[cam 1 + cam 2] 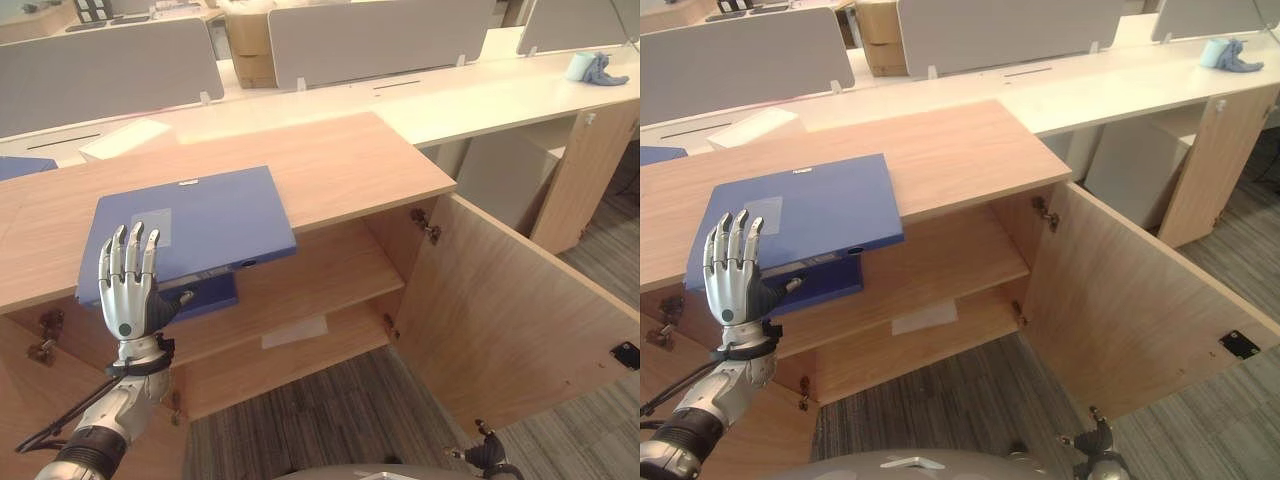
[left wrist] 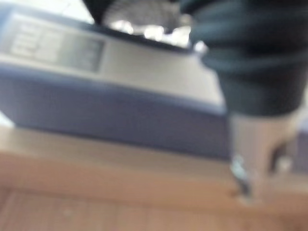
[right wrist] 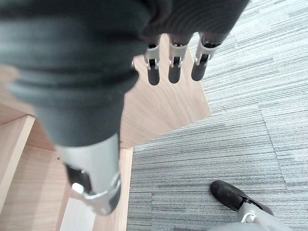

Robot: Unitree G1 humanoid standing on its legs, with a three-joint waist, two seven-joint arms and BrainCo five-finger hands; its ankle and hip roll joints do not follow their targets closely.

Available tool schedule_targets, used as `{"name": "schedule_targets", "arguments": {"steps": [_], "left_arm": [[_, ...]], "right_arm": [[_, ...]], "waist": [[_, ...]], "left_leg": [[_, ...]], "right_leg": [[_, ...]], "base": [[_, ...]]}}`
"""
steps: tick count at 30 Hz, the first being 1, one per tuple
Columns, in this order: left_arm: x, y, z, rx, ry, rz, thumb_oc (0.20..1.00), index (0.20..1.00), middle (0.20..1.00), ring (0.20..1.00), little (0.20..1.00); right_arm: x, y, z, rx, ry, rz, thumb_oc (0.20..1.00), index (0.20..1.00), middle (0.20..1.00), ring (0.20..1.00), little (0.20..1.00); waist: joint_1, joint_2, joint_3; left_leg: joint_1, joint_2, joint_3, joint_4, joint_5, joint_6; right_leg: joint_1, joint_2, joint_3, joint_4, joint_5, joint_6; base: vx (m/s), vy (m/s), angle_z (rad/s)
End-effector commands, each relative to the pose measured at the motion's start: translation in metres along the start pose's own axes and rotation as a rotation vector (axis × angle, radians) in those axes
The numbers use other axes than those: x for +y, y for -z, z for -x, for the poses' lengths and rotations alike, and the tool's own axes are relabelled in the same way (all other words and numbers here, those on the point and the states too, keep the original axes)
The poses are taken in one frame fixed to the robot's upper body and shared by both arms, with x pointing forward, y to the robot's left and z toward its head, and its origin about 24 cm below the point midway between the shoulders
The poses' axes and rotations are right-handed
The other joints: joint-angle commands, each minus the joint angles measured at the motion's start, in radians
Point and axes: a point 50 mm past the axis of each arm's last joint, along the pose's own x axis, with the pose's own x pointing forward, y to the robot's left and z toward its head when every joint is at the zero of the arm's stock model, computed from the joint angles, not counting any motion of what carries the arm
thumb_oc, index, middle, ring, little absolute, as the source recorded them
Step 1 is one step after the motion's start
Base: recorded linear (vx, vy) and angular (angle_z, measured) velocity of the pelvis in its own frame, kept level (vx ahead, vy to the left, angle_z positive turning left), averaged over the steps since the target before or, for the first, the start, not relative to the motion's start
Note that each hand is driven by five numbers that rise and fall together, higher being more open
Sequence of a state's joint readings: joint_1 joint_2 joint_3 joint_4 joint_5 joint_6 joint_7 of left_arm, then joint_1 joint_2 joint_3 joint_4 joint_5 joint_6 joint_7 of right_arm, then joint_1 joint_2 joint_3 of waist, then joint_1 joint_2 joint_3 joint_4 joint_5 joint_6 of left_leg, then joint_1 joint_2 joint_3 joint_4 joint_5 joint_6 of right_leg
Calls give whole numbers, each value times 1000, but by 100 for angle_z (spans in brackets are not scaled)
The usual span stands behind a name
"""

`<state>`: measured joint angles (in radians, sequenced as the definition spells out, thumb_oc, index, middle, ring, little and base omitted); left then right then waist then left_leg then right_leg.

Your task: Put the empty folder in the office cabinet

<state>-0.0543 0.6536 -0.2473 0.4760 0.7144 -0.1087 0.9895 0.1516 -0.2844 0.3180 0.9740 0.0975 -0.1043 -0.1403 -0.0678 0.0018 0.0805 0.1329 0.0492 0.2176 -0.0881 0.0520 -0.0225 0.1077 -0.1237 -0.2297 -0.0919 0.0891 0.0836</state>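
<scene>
The left robot hand is raised at the near left with its fingers straight and spread, grasping nothing, its palm turned to the near end of the flat blue plastic folder. That folder lies just beyond the fingertips, partly on top of the light wooden office cabinet and jutting out past its near edge above the open shelves, its spine end toward the hand and its long axis running left to right, along the cabinet's near edge. This hand is by far the nearer one; the right robot hand hangs low at the near right, fingers relaxed and empty, over the grey carpet floor. To go inside, the folder likely has to come down under the cabinet top onto the upper wooden shelf, which looks bare and roomy to the right. The wooden cabinet door stands swung wide at the right, leaving the opening unobstructed.
</scene>
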Motion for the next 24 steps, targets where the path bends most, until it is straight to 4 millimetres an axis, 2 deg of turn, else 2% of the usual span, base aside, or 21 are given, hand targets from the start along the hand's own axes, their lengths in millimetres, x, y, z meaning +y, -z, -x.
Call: {"name": "schedule_targets", "arguments": {"steps": [1, 4, 5, 6, 7, 13, 17, 18, 20, 22, 24], "left_arm": [[10, -3, -37, -37, -79, -20, 1000, 1000, 1000, 1000, 1000], [10, -3, -37, -37, -79, -20, 1000, 1000, 1000, 1000, 1000], [8, -3, -37, -31, -62, -19, 275, 275, 275, 275, 275], [8, -3, -37, -31, -62, -19, 275, 275, 275, 275, 275], [3, -3, -38, -26, -22, -16, 200, 200, 200, 200, 200], [11, -5, -45, -44, -44, 28, 200, 200, 200, 200, 200], [34, -13, -56, -84, -138, 133, 200, 200, 200, 200, 200], [34, -13, -56, -84, -138, 133, 200, 200, 200, 200, 200], [46, -16, -61, -94, -183, 183, 200, 200, 200, 200, 200], [71, -25, -70, -126, -260, 328, 200, 200, 200, 200, 200], [75, -29, -71, -138, -267, 369, 200, 200, 200, 200, 200]], "right_arm": [[-26, -33, -10, -109, 58, 51, 1000, 1000, 1000, 1000, 1000], [-26, -33, -10, -109, 58, 51, 1000, 1000, 1000, 1000, 1000], [-26, -33, -10, -109, 57, 53, 1000, 1000, 1000, 1000, 1000], [-26, -33, -10, -109, 57, 53, 1000, 1000, 1000, 1000, 1000], [-28, -33, -10, -111, 60, 61, 1000, 1000, 1000, 1000, 1000], [-31, -37, -10, -137, 79, 63, 1000, 1000, 1000, 1000, 1000], [-34, -54, -8, -234, 97, 59, 1000, 1000, 1000, 1000, 1000], [-34, -54, -8, -234, 97, 59, 1000, 1000, 1000, 1000, 1000], [-34, -62, -7, -271, 89, 47, 1000, 1000, 1000, 1000, 1000], [-32, -86, -1, -387, 19, 17, 1000, 1000, 1000, 1000, 1000], [-29, -93, 1, -418, -3, 8, 1000, 1000, 1000, 1000, 1000]], "waist": [[3, 19, 48], [3, 19, 48], [0, 19, 48], [0, 19, 48], [-5, 22, 47], [1, 25, 51], [14, 22, 55], [14, 22, 55], [18, 20, 56], [28, 14, 58], [30, 12, 57]], "left_leg": [[44, 20, 23, 1, -140, 5], [44, 20, 23, 1, -140, 5], [45, 20, 25, 1, -141, 6], [45, 20, 25, 1, -141, 6], [50, 17, 31, 1, -144, 9], [48, 16, 26, 1, -143, 11], [46, 16, 15, 1, -143, 11], [46, 16, 15, 1, -143, 11], [44, 16, 11, 1, -142, 11], [46, 16, -3, 1, -142, 10], [41, 16, -6, 1, -138, 9]], "right_leg": [[51, -25, 53, 5, -91, 52], [51, -25, 53, 5, -91, 52], [51, -24, 55, 5, -91, 52], [51, -24, 55, 5, -91, 52], [53, -25, 59, 5, -92, 53], [52, -26, 54, 5, -91, 52], [56, -27, 42, 5, -93, 51], [56, -27, 42, 5, -93, 51], [57, -28, 37, 5, -94, 50], [66, -29, 24, 5, -100, 49], [62, -29, 22, 5, -97, 47]], "base": [[0, 0, 0], [1, 3, -2], [4, 8, -7], [17, 41, -10], [7, 41, -5], [-7, 12, -6], [0, 0, 0], [0, 0, 0], [-7, -9, 3], [-1, -22, 11], [-9, -25, 13]]}}
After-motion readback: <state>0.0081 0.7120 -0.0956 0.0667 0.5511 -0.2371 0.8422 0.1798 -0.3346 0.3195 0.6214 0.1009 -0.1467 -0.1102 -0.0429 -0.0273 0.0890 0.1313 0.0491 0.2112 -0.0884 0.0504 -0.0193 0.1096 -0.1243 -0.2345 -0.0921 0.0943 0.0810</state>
